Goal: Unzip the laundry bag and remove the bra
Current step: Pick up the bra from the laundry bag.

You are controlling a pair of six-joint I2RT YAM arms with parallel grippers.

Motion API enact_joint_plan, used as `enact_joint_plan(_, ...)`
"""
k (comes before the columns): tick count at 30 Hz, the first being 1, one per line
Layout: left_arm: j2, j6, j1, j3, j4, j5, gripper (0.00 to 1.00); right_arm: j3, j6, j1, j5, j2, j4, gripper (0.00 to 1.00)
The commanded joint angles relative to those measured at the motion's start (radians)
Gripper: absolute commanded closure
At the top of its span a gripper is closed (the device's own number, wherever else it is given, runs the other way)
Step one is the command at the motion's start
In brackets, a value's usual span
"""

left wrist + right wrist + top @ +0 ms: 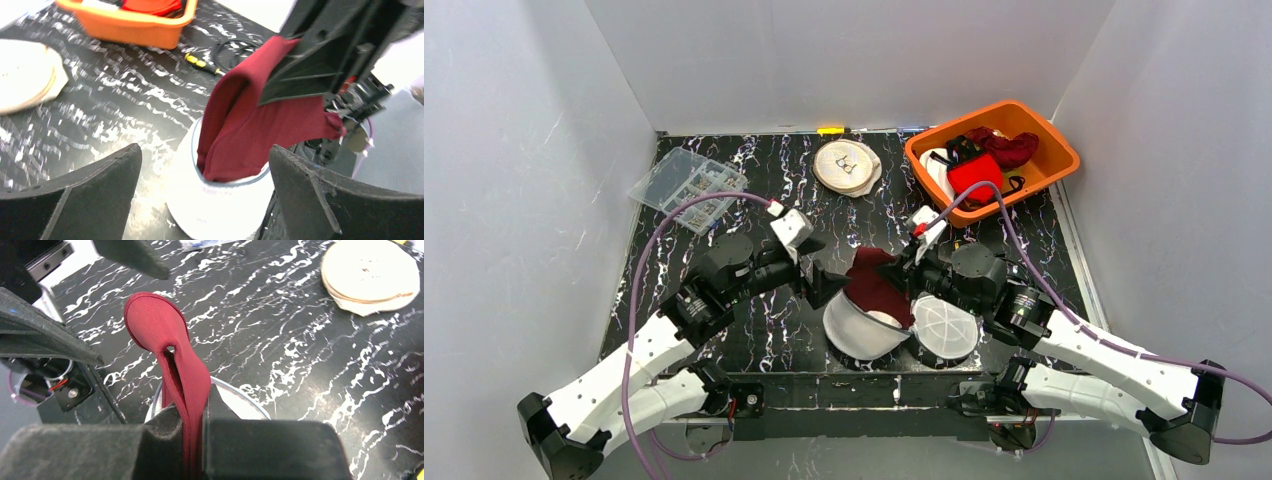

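Left gripper (204,152) up close, jaws spread wide and empty, the white laundry bag (210,215) sitting just between them. Rising from its open mouth is the dark red bra (250,125): soft, light, floppy, likely to snag, so a pinch on the folded fabric suits it. Right gripper (192,415) has that, jaws pressed together on the cloth. Straps and the bra's lower part hide inside the bag; the zip I can't make out.

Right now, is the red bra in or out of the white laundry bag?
Partly out: the bra dips inside the bag at its open rim; the right pincer grips the upper part.
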Motion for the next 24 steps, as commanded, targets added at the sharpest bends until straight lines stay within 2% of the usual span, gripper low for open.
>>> enact_joint_plan(1,-0.065,-0.227,-0.003,-0.041,-0.01,-0.266,0.03,0.042,0.079,0.0,0.155,-0.02,0.03,0.99)
enact_joint_plan(5,-0.02,-0.458,-0.003,-0.033,-0.074,-0.319,0.03,0.029,0.14,0.001,0.19,-0.001,0.05,0.99)
enact_joint_plan(8,0.059,-0.621,-0.002,-0.025,-0.142,-0.355,0.07,0.011,0.184,0.002,0.203,0.017,0.059,0.99)
enact_joint_plan(11,0.129,-0.731,-0.002,-0.061,-0.104,-0.309,0.11,-0.008,0.222,0.002,0.213,0.028,0.103,0.99)
enact_joint_plan(14,0.169,-0.774,-0.004,-0.09,-0.068,-0.294,0.12,-0.015,0.241,0.003,0.205,0.036,0.118,0.99)
enact_joint_plan(19,0.189,-0.767,-0.006,-0.081,-0.078,-0.284,0.26,-0.017,0.25,0.003,0.214,0.043,0.114,0.99)
enact_joint_plan(22,0.19,-0.752,-0.008,-0.082,-0.098,-0.28,0.4,-0.022,0.253,0.004,0.227,0.041,0.119,0.99)
enact_joint_plan(24,0.19,-0.747,-0.008,-0.096,-0.103,-0.279,0.52,-0.024,0.254,0.004,0.23,0.041,0.123,0.99)
